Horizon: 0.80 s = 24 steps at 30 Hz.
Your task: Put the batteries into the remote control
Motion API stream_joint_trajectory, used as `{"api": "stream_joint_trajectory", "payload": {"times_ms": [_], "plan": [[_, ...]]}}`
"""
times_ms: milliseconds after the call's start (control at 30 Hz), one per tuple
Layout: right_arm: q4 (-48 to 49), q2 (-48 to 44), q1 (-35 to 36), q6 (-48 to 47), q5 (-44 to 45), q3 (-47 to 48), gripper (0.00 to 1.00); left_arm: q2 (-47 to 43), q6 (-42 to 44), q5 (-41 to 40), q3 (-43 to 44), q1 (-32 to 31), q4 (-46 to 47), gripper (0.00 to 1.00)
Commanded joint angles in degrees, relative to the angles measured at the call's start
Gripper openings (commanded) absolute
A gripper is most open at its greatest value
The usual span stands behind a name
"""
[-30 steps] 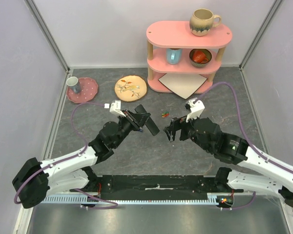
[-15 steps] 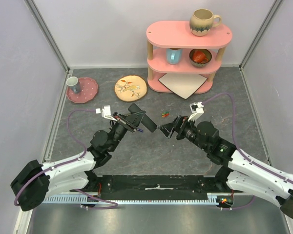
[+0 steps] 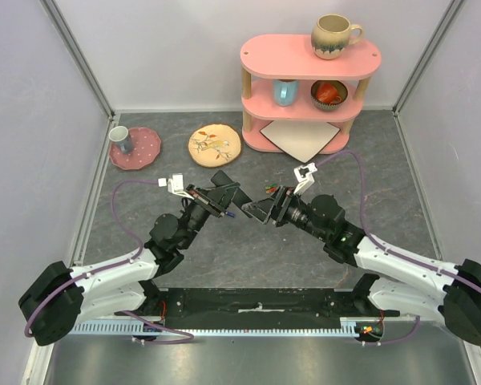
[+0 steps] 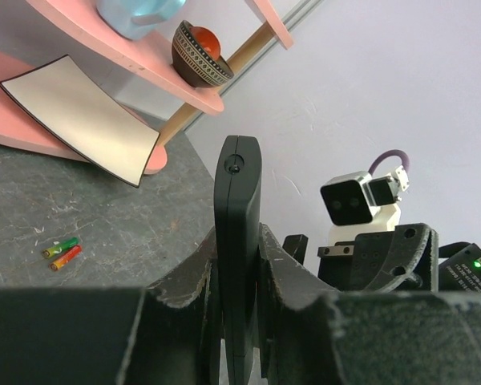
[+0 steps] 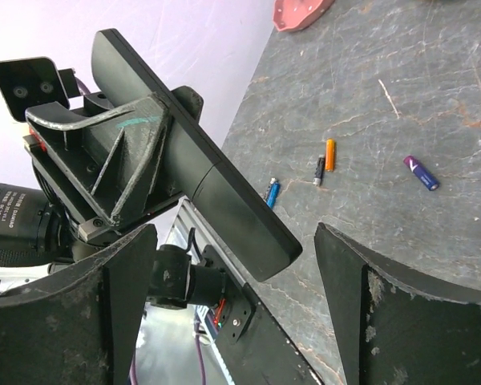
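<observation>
Currently your left end effector [image 4: 236,269] pinches the remote control [image 4: 236,200] — long axis aimed at your right end effector [image 5: 234,241], spread wide near its free end.

Black remote control [image 5: 200,172]. Orange battery [image 5: 329,154], blue battery [image 5: 272,192] and purple battery [image 5: 422,172] on dark grey veined table [image 3: 248,249]. Pink shelf [image 3: 305,58] at 1 o'clock, with beige mug [image 3: 333,36] and light-blue cup [image 3: 285,92]. Pink white-dotted plate [image 3: 148,149] at 10 o'clock, cream floral plate [image 3: 215,145] at 11.
</observation>
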Motion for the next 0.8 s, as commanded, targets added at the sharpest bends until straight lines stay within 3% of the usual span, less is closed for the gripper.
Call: {"api": "stream_joint_trajectory", "payload": {"times_ms": [0, 400, 767], "plan": [[7.56, 2.32, -0.54, 2.7, -2.25, -0.11, 0.86, -0.89, 3.18, -1.45, 1.23, 0.19, 2.06, 0.02], [10.28, 5.22, -1.6, 4.1, -3.13, -0.11, 0.69, -1.77, 3.62, -1.71, 0.26, 0.19, 3.12, 0.02], [9.94, 6.36, -1.68, 4.54, -3.92, -0.11, 0.67, -1.6, 3.44, -1.8, 0.0, 0.19, 4.35, 0.02]]}}
